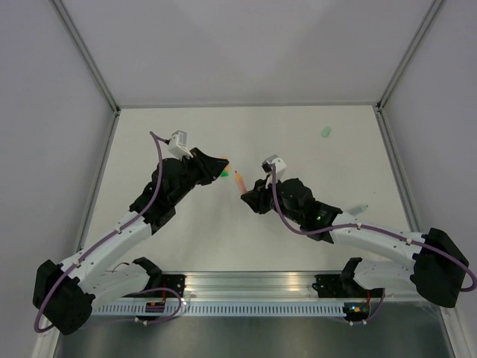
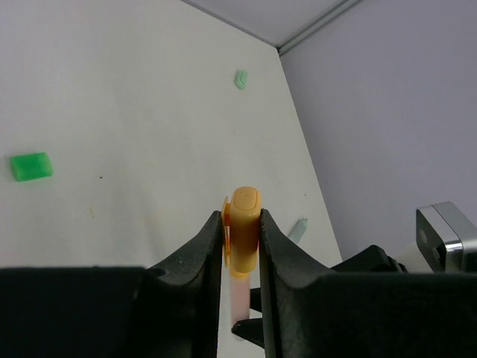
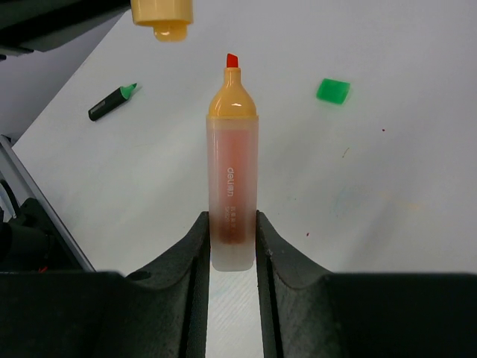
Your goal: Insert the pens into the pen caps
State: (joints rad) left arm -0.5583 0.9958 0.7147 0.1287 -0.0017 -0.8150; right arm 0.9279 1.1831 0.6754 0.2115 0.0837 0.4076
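Clamped in our right gripper (image 3: 232, 224), the orange highlighter (image 3: 232, 164) aims its long axis toward the orange cap (image 3: 162, 15) pinched in our left gripper (image 2: 242, 220), near but just left of that axis, the 2 held above the table (image 3: 387, 186), not yet mated.

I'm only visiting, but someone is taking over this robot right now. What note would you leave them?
Left gripper: shut on the orange cap.
Right gripper: shut on the orange pen, tip bare, near the cap but apart from it.
Lying loose: green cap, pale mint cap, dark pen, mint pen.
Done: nothing capped.
Left: join the orange pair, then the other two.
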